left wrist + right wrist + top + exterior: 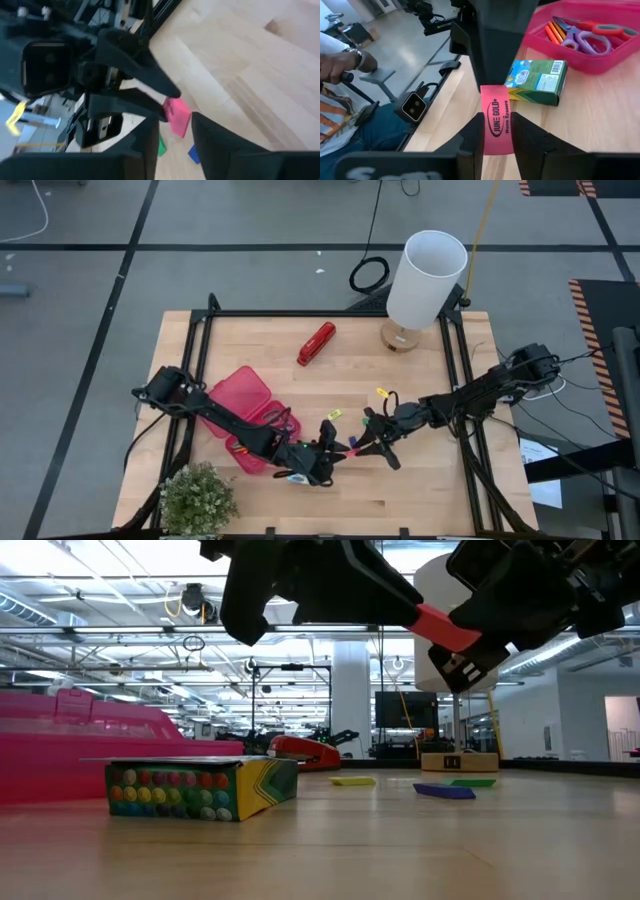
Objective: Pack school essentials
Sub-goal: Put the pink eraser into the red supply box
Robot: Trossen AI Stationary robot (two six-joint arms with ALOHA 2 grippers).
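- The right end effector [496, 131] is clamped on a pink eraser [496, 126], raised above the desk [420, 480] near its middle.
- The left end effector [328, 442] meets it, fingers apart around the eraser's far end.
- The crayon box [539, 81] lies beside the pink case [620, 55] holding scissors [590, 37].

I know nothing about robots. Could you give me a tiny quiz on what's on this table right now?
1. True or false: the crayon box lies inside the pink case.
2. What is the right gripper holding?
3. Which is already in the pink case? A) scissors B) stapler C) lamp

Key: 1 false, it lies on the table beside the case. 2 the pink eraser. 3 A.
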